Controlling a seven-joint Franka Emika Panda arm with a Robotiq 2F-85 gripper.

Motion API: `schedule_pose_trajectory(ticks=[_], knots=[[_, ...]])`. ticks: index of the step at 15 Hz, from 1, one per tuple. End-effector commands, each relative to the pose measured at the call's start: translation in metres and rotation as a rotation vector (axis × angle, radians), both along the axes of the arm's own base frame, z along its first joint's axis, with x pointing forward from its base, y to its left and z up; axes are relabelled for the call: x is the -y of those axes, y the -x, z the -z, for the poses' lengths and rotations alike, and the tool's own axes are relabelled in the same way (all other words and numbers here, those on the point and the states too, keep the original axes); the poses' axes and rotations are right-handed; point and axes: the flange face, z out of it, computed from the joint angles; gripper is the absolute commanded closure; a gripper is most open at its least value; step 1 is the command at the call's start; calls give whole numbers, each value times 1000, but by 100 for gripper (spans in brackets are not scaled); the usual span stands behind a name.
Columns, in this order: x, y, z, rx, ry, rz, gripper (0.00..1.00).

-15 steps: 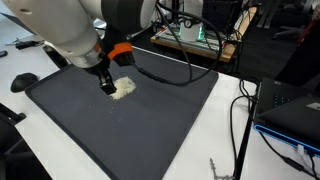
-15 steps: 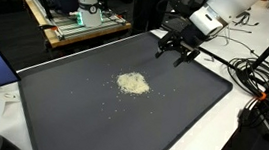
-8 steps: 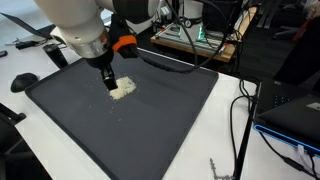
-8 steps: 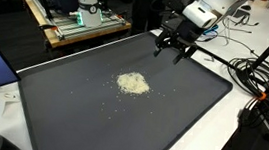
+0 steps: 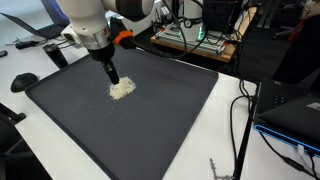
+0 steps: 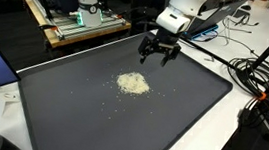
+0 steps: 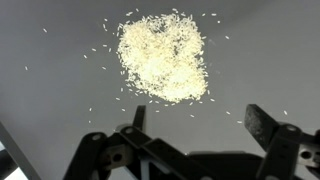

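Item: dark mat (image 6: 90, 116), raised rim on all sides, laid on a white table (image 6: 252, 148). Bare mat runs wide around the centre, so there is open room in every direction. Beyond the far rim stands a wooden rack (image 6: 79, 27); cables (image 6: 256, 86) crowd the table just off one side rim, and a mouse (image 5: 24, 81) lies off another.

Item: gripper (image 6: 158, 57), fingers spread wide and holding nothing, hanging over the mat between the far rim and the centre. Against the frames from a moment ago it has shifted a little way across the mat and dipped slightly; in an exterior view the arm still covers the heap's edge.

Item: heap of rice grains (image 6: 132, 83), pale, near the mat's middle with stray grains scattered around it, unmoved. In the wrist view the heap (image 7: 163, 57) lies ahead of the gripper (image 7: 200, 125), apart from both fingertips and somewhat nearer one finger (image 7: 138, 116).
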Motion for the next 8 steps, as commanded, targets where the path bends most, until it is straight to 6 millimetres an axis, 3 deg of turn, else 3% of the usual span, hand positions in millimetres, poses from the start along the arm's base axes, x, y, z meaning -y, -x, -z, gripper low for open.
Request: schedule_pose_trajectory(ticks=[1,5,8], knots=[[22,48,7,10,-65,-68,0],[44,92,7,59,-107,-157,0],[49,129,-14,113,-116,-247,0]])
